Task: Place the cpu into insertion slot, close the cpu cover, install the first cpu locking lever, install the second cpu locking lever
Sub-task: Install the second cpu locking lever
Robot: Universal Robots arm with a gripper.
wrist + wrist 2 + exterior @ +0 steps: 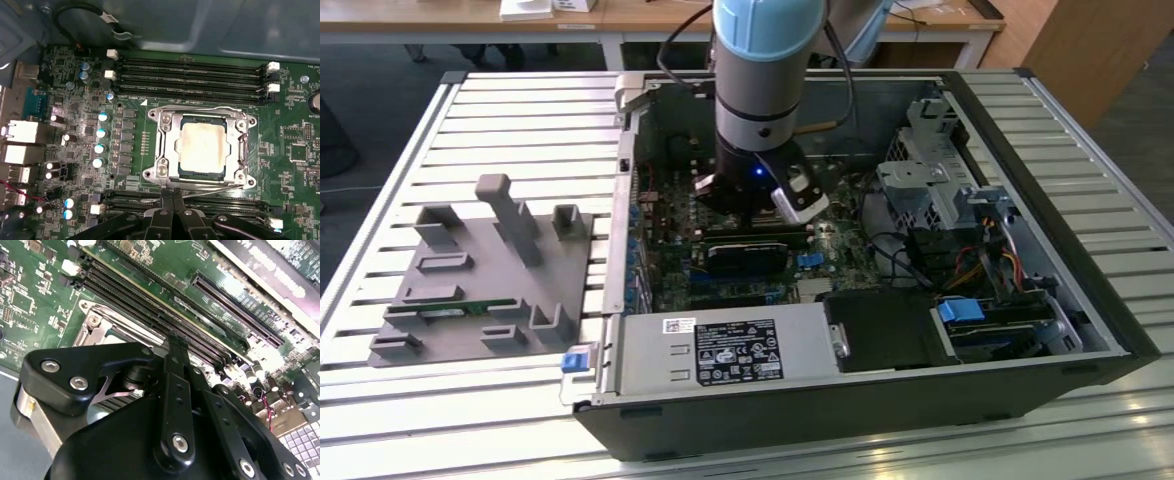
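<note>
Silvery cpu [202, 150] sits in the socket under the closed cover [170, 150], gripper [173, 200] fingers together at the socket's edge, right over a thin lever [210, 187] lying along that edge.

An open black metal computer case [1067, 300] surrounds the claw, lying on a slatted white table [494, 130]. Long black memory slots [190, 75] run beyond the claw on the green motherboard [75, 125]. A grey plastic fixture block [480, 280] sits well apart.
</note>
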